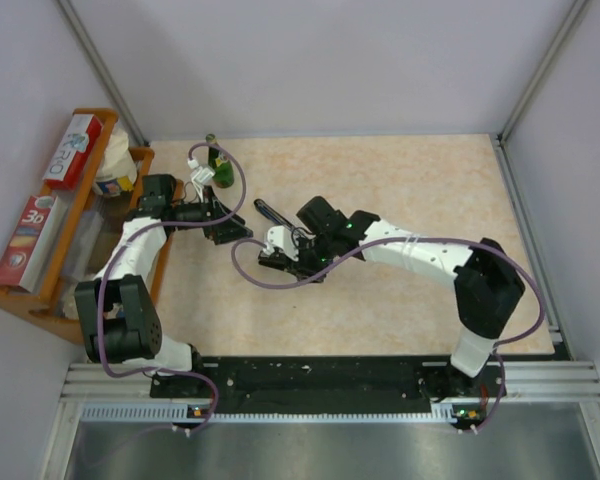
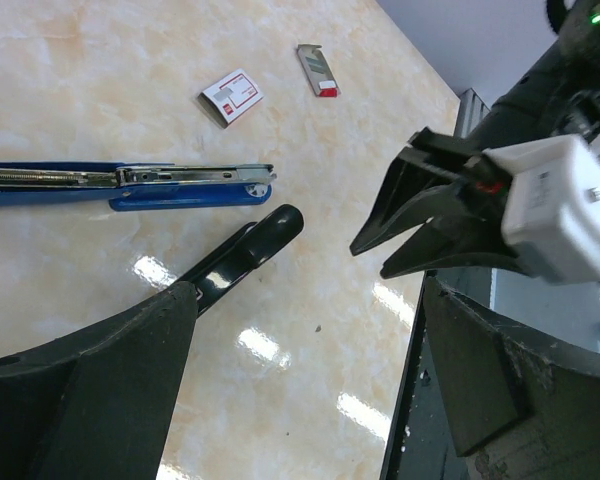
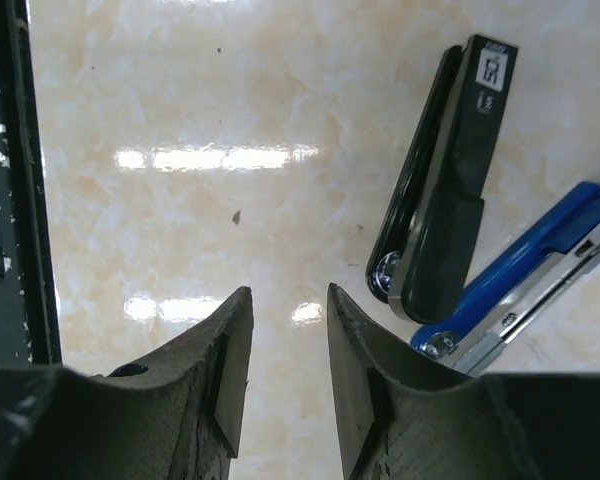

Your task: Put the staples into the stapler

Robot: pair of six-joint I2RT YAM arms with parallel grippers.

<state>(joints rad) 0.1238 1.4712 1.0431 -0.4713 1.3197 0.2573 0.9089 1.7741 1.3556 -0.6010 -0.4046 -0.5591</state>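
Note:
The stapler lies open on the beige table. It is blue, a separate black stapler lies closed beside it, and both also show in the right wrist view [image 3: 445, 200]. The staples box [image 2: 232, 97], white with a red label, lies beyond the stapler. The small grey and red inner tray [image 2: 318, 70] lies beside the box. My left gripper [image 2: 310, 300] is open wide and empty, hovering just short of the black stapler. My right gripper [image 3: 287, 295] is open and empty above bare table beside the stapler's hinge end. It also appears in the left wrist view [image 2: 420, 225].
A wooden rack [image 1: 60, 250] with boxes and a cup stands at the table's left edge. A green bottle [image 1: 220, 168] stands at the back left near my left arm. A dark strip [image 3: 10, 200] runs beside my right gripper.

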